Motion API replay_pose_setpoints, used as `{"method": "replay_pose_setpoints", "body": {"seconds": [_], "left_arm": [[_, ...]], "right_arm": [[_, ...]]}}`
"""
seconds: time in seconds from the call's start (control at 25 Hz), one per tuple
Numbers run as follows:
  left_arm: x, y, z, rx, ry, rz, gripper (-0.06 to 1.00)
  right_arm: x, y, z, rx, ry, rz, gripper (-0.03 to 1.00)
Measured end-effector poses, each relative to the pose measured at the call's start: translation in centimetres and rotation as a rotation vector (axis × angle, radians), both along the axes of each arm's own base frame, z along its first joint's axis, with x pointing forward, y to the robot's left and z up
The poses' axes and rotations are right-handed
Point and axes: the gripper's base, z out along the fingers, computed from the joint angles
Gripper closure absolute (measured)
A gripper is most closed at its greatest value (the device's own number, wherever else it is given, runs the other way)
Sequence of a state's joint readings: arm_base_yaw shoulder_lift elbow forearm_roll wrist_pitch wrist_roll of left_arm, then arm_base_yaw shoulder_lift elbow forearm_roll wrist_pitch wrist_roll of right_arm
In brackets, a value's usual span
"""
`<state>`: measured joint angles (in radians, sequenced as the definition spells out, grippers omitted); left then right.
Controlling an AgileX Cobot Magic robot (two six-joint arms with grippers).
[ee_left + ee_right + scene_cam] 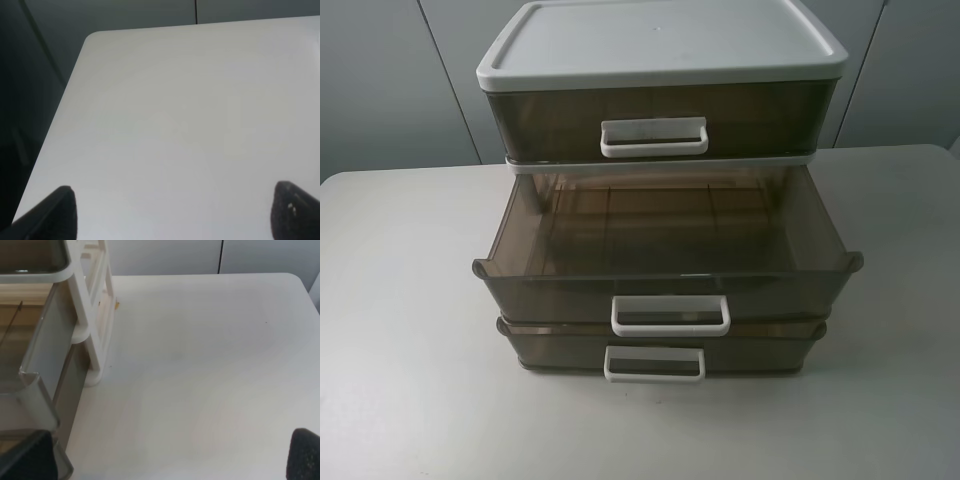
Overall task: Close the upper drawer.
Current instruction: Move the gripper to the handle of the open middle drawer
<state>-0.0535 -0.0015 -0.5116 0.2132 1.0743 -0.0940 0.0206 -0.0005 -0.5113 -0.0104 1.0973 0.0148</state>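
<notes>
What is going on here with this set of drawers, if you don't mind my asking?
A two-armed robot is set to shut a drawer. The pulled-out drawer, just under the closed top drawer, stands wide open and empty on the table. Nothing touches it yet: the left pincer hangs open over the table, and the right pincer, also open, is beside the drawer unit.

High camera: from the front, looks steeply down on the drawer cabinet [660, 50] and the table [400, 300] around it. Left wrist: low over the tabletop, facing a corner. Right wrist: low, close beside the cabinet's side. All three share the table.
</notes>
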Motion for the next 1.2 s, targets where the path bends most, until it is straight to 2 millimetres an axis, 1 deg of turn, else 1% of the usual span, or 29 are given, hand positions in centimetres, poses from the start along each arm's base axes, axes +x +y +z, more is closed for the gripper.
{"method": "replay_pose_setpoints", "body": {"seconds": [0.8, 0.96, 1.04, 1.2], "left_arm": [[0.0, 0.0, 0.0, 0.0, 0.0, 0.0, 0.2], [0.0, 0.0, 0.0, 0.0, 0.0, 0.0, 0.2], [0.0, 0.0, 0.0, 0.0, 0.0, 0.0, 0.2], [0.0, 0.0, 0.0, 0.0, 0.0, 0.0, 0.2]], "right_arm": [[0.0, 0.0, 0.1, 0.007, -0.004, -0.008, 0.27], [-0.7, -0.6, 1.6, -0.031, -0.043, -0.054, 0.27], [-0.6, -1.2, 2.4, -0.092, -0.017, -0.103, 0.27], [1.4, -2.0, 3.9, -0.176, 0.081, -0.153, 0.27]]}}
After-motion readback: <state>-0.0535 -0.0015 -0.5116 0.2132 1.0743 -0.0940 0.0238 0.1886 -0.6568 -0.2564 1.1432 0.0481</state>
